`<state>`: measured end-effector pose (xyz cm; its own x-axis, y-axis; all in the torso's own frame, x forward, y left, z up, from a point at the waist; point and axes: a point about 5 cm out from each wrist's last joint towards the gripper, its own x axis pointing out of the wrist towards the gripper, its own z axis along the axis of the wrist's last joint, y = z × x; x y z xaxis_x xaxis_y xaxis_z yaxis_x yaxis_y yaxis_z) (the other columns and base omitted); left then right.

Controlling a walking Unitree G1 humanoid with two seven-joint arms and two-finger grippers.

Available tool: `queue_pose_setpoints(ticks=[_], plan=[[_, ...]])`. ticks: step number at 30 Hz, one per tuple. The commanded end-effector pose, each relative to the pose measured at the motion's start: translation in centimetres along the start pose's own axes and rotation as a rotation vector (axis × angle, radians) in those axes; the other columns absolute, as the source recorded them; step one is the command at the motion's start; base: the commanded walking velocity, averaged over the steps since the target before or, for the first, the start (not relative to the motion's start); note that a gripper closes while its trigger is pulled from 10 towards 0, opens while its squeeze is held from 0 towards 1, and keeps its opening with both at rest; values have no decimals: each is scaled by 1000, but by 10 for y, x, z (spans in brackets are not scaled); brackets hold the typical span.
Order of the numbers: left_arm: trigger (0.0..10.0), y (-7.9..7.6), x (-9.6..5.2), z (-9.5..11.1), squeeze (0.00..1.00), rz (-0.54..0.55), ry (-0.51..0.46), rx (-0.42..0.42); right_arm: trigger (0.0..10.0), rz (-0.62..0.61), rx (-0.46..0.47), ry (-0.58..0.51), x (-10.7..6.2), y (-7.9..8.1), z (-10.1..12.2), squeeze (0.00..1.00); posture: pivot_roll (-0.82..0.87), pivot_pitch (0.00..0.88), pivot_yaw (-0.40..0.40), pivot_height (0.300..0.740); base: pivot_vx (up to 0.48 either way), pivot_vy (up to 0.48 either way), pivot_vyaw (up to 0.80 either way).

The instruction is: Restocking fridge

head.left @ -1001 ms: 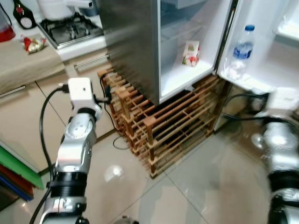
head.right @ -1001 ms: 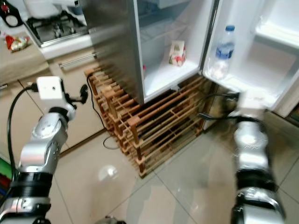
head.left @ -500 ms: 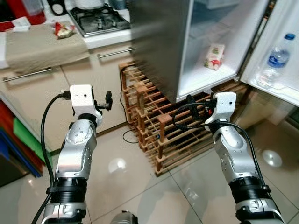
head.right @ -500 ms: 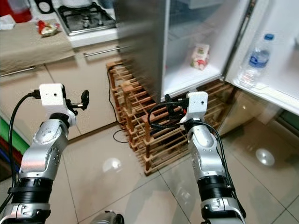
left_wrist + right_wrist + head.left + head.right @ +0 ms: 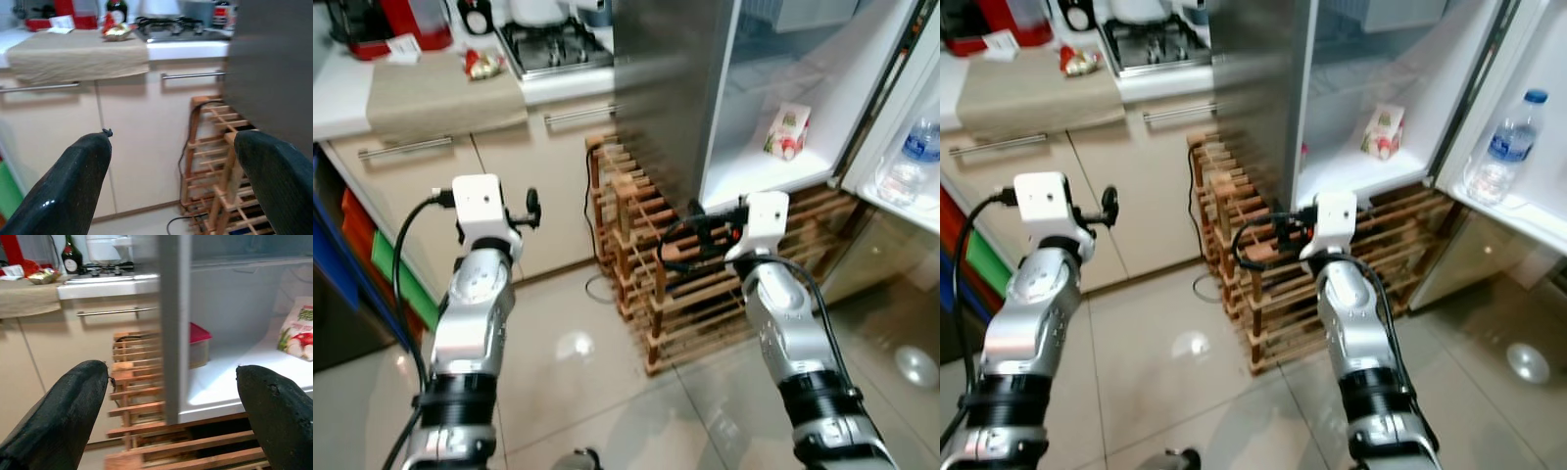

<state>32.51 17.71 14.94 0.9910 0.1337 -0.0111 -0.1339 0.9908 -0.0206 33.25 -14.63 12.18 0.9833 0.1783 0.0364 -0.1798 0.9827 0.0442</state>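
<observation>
Fridge (image 5: 666, 88): seen standing open on a wooden rack (image 5: 675, 284), its steel side turned toward the kitchen counter (image 5: 440, 93).
Juice carton (image 5: 787, 132): set upright on the bottom shelf inside the fridge.
Red-lidded container (image 5: 199, 345): placed on the same fridge shelf, toward the back, well apart from the carton.
Water bottle (image 5: 1504, 162): stood in the fridge door shelf.
Left gripper (image 5: 171, 161): raised before the counter cabinets beside the fridge; fingers spread wide, nothing held.
Right gripper (image 5: 171, 396): raised in front of the fridge's lower edge, fingers spread wide, nothing held.
Stove (image 5: 553, 44): on the counter next to the fridge.
</observation>
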Motion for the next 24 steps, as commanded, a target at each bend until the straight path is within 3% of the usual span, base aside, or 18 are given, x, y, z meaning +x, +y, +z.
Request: queue_pose_setpoints(ticks=[1, 8, 14, 21, 24], plan=[[10000, 11, 2, 4, 0, 57, -11, 20, 10000, 17, 0, -30, 5, 7, 10, 455, 18, 0, 7, 740, 0, 0, 456], [10000, 6, 4, 10, 0, 83, -46, 59, 10000, 24, 6, -43, 6, 5, 15, 455, 8, 0, -5, 740, 0, 0, 450], [10000, 2, 2, 19, 0, 24, -97, 8, 10000, 58, 5, -36, 7, 12, 13, 467, 29, 0, -15, 740, 0, 0, 436], [10000, 9, 3, 22, 0, 55, -97, 23, 10000, 82, 7, -34, 9, 20, 11, 463, 47, 0, -5, 740, 0, 480, 422], [10000, 6, 8, 21, 0, 57, -80, 18, 10000, 67, 1, -25, 9, 19, 10, 400, 45, 0, -1, 740, 0, 0, 0]])
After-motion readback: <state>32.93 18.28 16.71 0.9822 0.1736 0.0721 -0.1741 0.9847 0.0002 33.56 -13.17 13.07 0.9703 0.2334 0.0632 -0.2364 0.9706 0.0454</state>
